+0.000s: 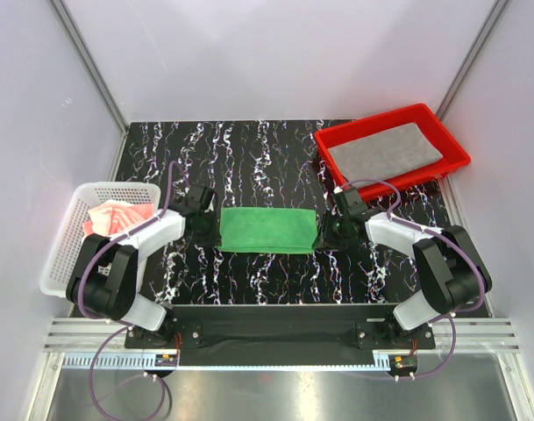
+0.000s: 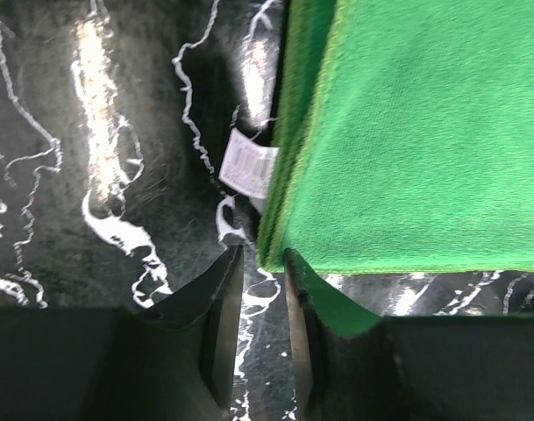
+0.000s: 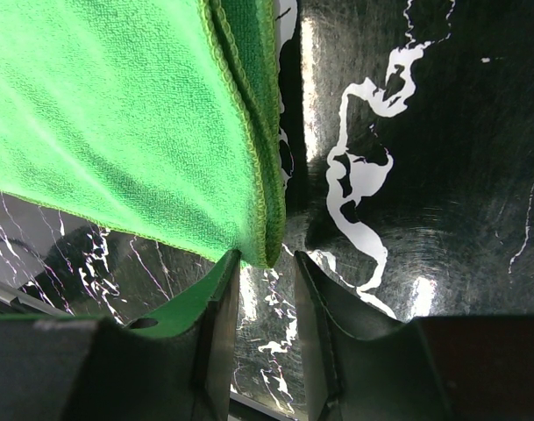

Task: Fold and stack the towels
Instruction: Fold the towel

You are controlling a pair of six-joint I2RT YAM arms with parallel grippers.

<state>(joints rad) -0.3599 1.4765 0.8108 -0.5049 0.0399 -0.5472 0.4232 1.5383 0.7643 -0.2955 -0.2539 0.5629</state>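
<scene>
Around the folded green towel (image 1: 267, 230), bare marble table (image 1: 249, 153) lies open behind and in front. The left gripper (image 1: 199, 203) blocks its left end, the right gripper (image 1: 337, 219) its right; a white basket (image 1: 60, 250) and red tray (image 1: 372, 132) flank farther out.

Fuzzy matt terry green towel (image 1: 267, 230); glossy black marbled table (image 1: 249, 158)

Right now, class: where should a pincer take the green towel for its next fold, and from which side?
Take the green towel at a short end's near corner, from the table side: it lies flat, folded double, its layered edges aligned there.
</scene>
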